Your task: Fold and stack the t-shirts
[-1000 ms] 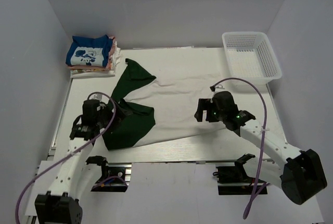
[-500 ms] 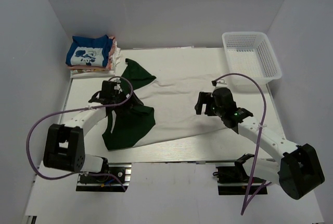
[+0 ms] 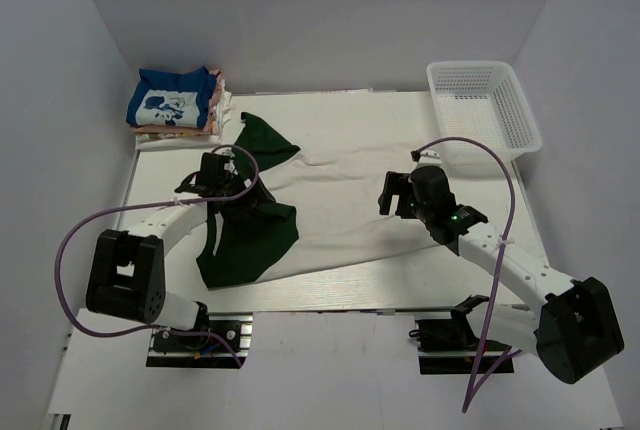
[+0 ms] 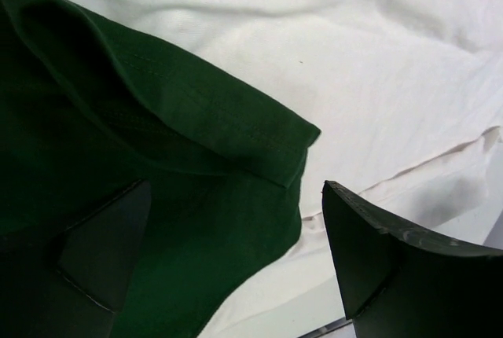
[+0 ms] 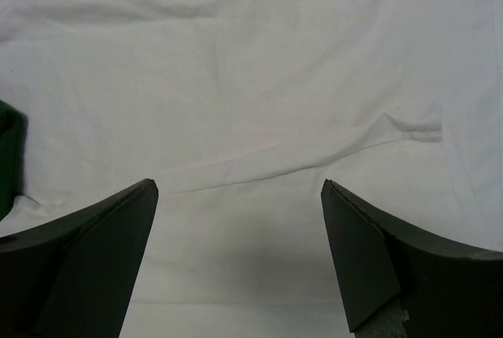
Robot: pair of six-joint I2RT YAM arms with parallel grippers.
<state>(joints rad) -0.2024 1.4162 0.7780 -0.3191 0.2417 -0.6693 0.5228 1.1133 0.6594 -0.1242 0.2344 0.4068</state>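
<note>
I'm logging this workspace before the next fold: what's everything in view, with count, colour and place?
dark green t-shirt: one, dark green, crumpled at the table's left, overlapping the pale cloth's edge
pale cloth: one, white, spread across the table's middle; possibly a tee, no print showing
folded stack: one pile, blue printed tee on top, pinkish and pale layers below, far left corner
basket: one, white mesh, far right corner
table: one, white
cables: two, purple, one looping along each arm
left gripper: one, black, open, over the green tee's hem
right gripper: one, black, open, over the pale cloth
</note>
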